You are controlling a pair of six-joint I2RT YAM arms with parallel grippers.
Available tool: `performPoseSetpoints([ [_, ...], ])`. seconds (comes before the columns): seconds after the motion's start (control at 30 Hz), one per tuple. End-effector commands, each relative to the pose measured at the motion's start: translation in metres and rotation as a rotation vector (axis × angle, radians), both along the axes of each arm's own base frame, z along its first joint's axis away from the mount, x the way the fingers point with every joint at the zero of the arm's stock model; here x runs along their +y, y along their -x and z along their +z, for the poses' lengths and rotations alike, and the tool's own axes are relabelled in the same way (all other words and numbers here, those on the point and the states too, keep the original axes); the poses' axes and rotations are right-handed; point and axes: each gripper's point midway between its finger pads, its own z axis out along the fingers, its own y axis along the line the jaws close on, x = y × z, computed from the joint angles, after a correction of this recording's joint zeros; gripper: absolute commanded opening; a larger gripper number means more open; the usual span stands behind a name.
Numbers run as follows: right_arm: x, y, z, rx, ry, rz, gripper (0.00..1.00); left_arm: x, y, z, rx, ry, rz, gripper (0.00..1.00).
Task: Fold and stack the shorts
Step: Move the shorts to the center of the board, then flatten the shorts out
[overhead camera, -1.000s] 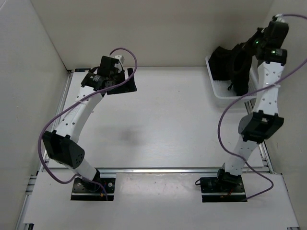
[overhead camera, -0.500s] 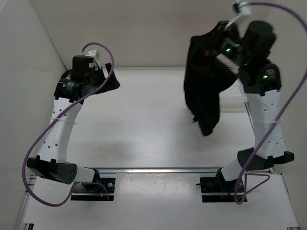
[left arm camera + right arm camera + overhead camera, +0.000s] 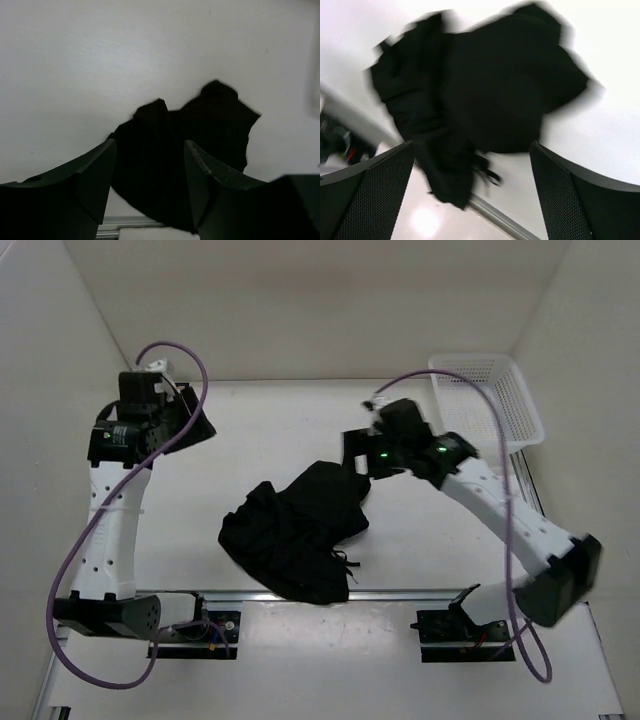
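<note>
The shorts (image 3: 295, 530) lay crumpled near the table's (image 3: 300, 420) front edge, the left gripper (image 3: 150, 150) closing and right gripper (image 3: 471, 147) wide, both empty; I reckoned spreading them flat should come before any fold.

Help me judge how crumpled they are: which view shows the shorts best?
The top external view: the whole shorts lie in a sharp, unblocked heap. The left wrist view hides their lower part behind its fingers; the right wrist view is motion-blurred.

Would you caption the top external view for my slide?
Crumpled black shorts on the table, open right jaws beside them.
</note>
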Motion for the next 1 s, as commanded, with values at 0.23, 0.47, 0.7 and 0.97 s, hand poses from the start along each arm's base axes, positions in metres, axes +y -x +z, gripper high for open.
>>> performPoseSetpoints([
  [0.23, -0.039, 0.094, -0.067, 0.139, 0.035, -0.021, 0.98, -0.085, 0.078, -0.183, 0.480, 0.205, -0.141, 0.84],
  [0.47, 0.026, 0.172, -0.125, 0.232, 0.160, 0.298, 1.00, -0.089, 0.102, -0.268, 0.698, 0.200, 0.012, 0.93],
  [0.7, 0.052, 0.171, -0.164, 0.250, 0.267, 0.402, 0.53, -0.086, 0.086, -0.293, 0.749, 0.142, 0.047, 0.20],
  [0.97, -0.002, 0.066, -0.126, 0.069, 0.364, 0.116, 0.00, -0.097, 0.020, -0.243, 0.598, 0.181, -0.023, 0.10],
])
